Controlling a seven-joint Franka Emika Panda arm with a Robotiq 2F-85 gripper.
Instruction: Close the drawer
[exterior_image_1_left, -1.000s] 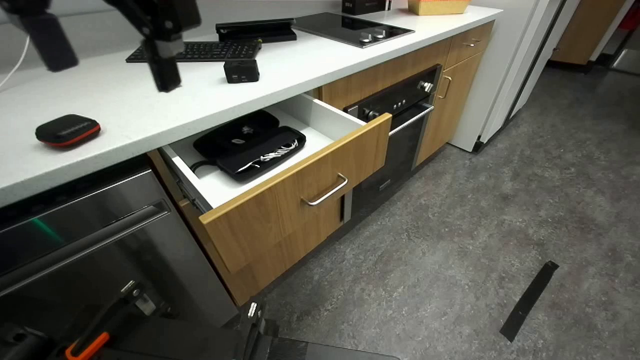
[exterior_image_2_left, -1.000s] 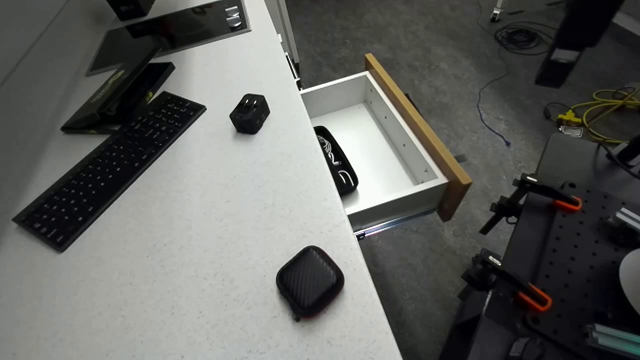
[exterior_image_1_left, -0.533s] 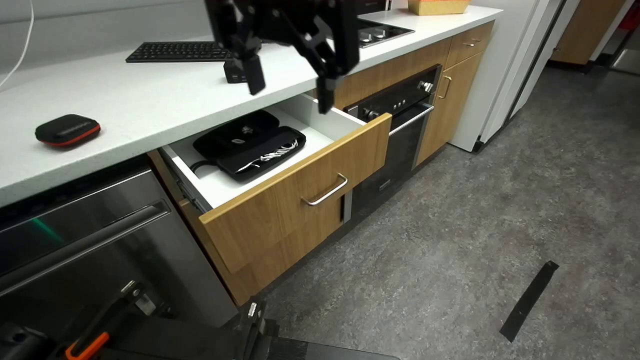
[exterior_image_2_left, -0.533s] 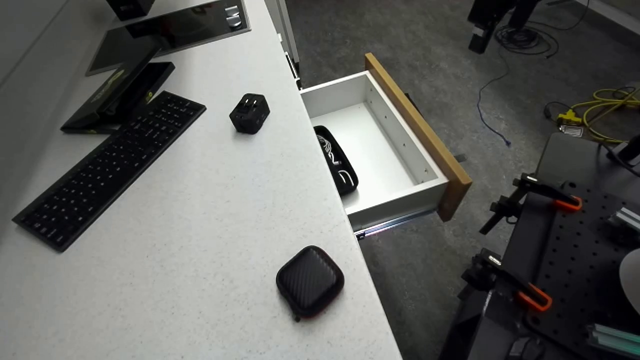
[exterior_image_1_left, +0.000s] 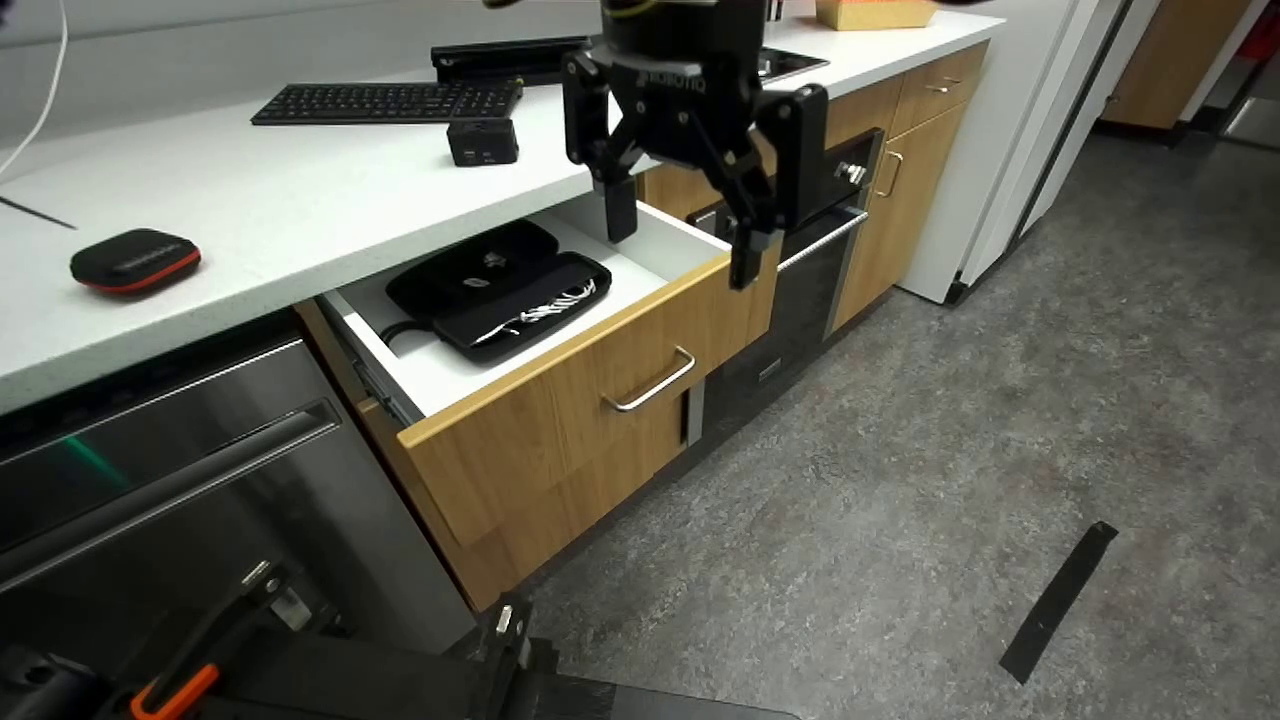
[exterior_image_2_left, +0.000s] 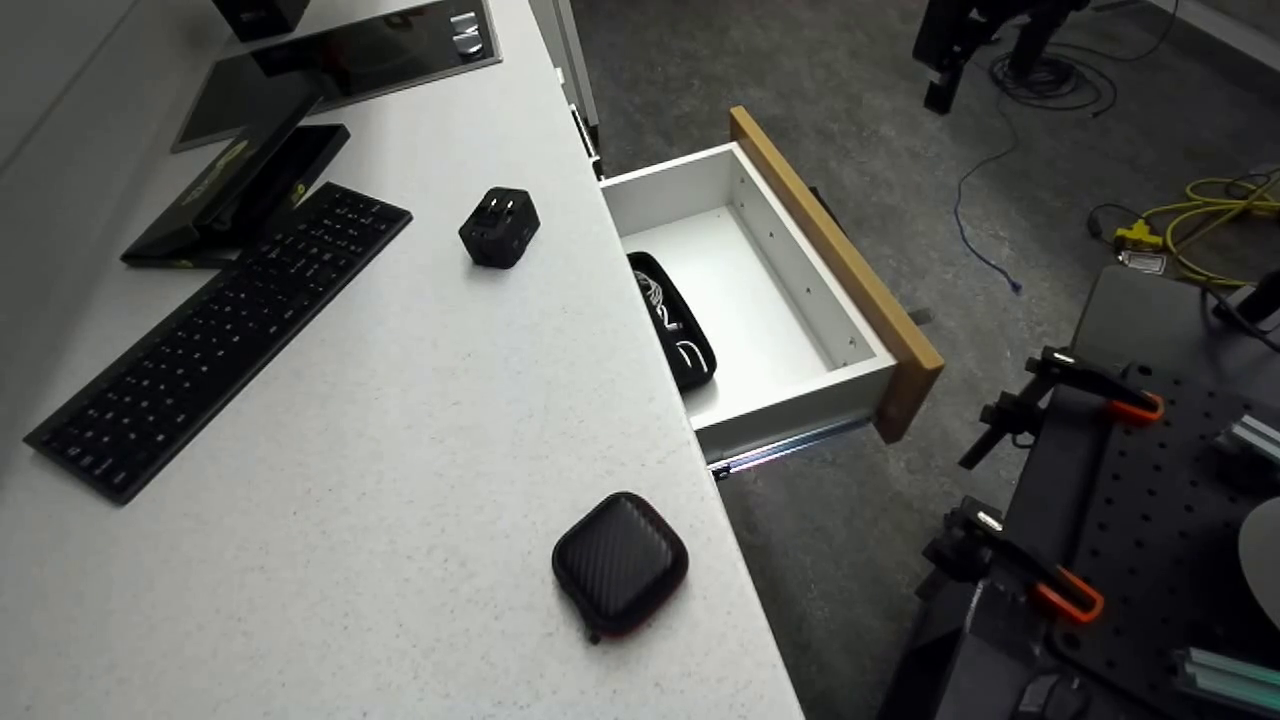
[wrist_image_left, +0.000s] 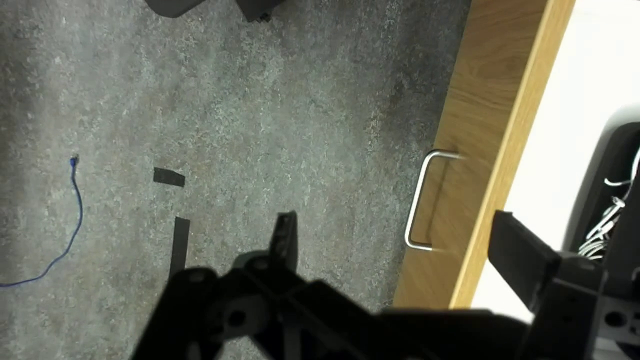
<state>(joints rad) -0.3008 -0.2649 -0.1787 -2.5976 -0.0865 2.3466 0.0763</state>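
The drawer (exterior_image_1_left: 540, 430) stands pulled out, with a light wood front and white inner walls. It also shows in an exterior view (exterior_image_2_left: 835, 250) and in the wrist view (wrist_image_left: 480, 95). Its silver bar handle (exterior_image_1_left: 655, 385) is on the outer face and shows in the wrist view (wrist_image_left: 417, 200). A black open case (exterior_image_1_left: 540, 305) with white cables lies inside. My gripper (exterior_image_1_left: 683, 248) is open and empty, fingers pointing down. In the wrist view (wrist_image_left: 394, 217) the drawer's front edge runs between the two fingers. The gripper seems apart from the drawer; its exact height is unclear.
The white countertop (exterior_image_1_left: 330, 200) overhangs the drawer's back. On it are a keyboard (exterior_image_2_left: 220, 340), a black cube (exterior_image_2_left: 500, 227) and a small black case (exterior_image_2_left: 620, 562). A dark oven (exterior_image_1_left: 790, 270) and a steel dishwasher (exterior_image_1_left: 200, 490) flank the drawer. Clamps (exterior_image_2_left: 1070, 590) sit on the black base.
My gripper has moved right and down in an exterior view, from over the countertop to over the drawer's far end. Its fingers stay apart. The drawer has not moved.
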